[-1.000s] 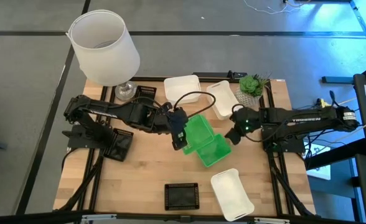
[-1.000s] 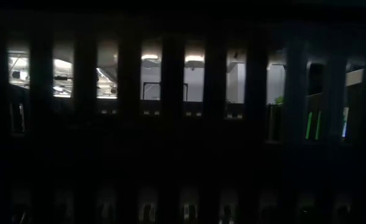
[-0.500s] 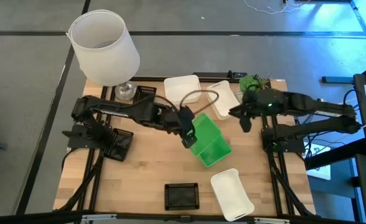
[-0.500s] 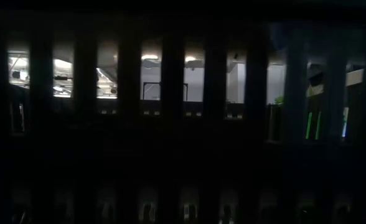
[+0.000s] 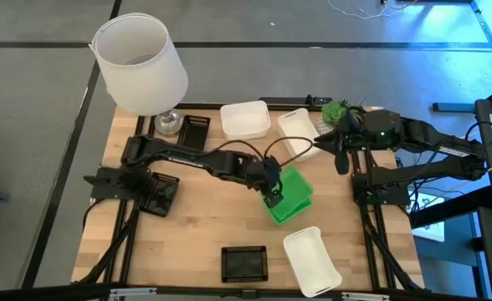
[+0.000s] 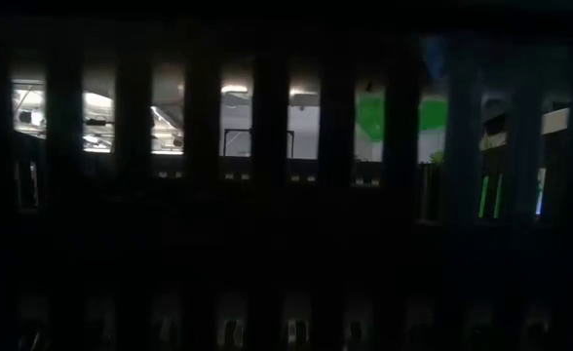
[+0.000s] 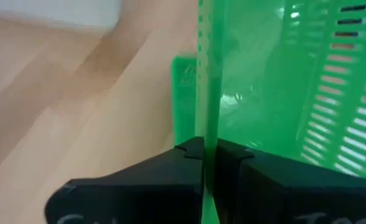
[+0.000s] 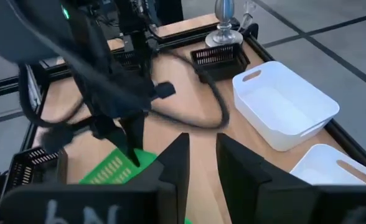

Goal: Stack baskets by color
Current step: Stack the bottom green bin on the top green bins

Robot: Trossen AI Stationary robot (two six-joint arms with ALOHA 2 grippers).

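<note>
Your wooden table (image 5: 196, 234) sits on a grey floor, with a large white lampshade (image 5: 139, 63) at its far left corner and a small potted plant (image 5: 336, 111) at the far right. Look to the middle: your left gripper (image 5: 273, 197) is clamped shut on the wall of a green basket (image 5: 294, 186), and the left wrist view shows that thin green wall (image 7: 206, 93) pinched between the two dark fingers, with a second green basket (image 5: 281, 209) right beneath it. Your right gripper (image 5: 340, 160) hangs near the table's right edge beside the plant, its fingers parted with nothing between them. Two white baskets (image 5: 245, 119) (image 5: 297, 132) lie side by side along the far edge, and a third white basket (image 5: 312, 260) lies at the near edge. Black mesh baskets rest at the near edge (image 5: 243, 262), at the left (image 5: 157, 192) and by the lamp base (image 5: 194, 130). The low view is mostly dark.
</note>
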